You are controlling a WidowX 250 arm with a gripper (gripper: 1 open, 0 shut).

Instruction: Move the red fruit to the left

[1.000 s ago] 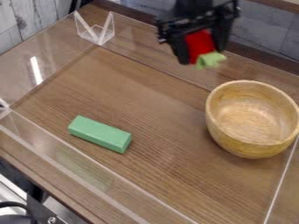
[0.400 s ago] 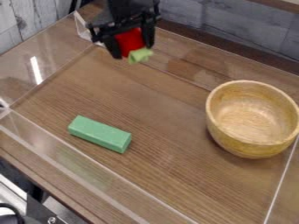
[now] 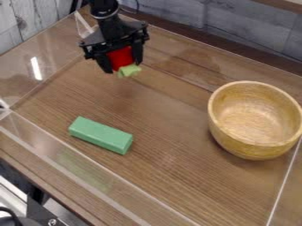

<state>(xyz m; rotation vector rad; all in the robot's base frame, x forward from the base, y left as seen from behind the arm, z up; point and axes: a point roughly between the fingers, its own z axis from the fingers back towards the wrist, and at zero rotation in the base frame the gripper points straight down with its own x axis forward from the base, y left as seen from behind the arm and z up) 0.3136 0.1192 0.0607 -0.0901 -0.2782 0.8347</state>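
The red fruit (image 3: 123, 60) is a small bright red piece with a light green stem end pointing down to the right. It hangs above the wooden table's far left part, held between black fingers. My gripper (image 3: 116, 55) comes down from the top edge and is shut on the red fruit. Whether the fruit touches the table surface cannot be told from this view.
A flat green block (image 3: 99, 134) lies near the front left. A wooden bowl (image 3: 255, 118) stands at the right. A clear low wall (image 3: 35, 71) rings the table, with a clear folded stand (image 3: 78, 19) at the back left.
My gripper has carried the red fruit from the back right, near the bowl, leftward across the table, and it now sits lower and slightly nearer than 0.4 s ago.
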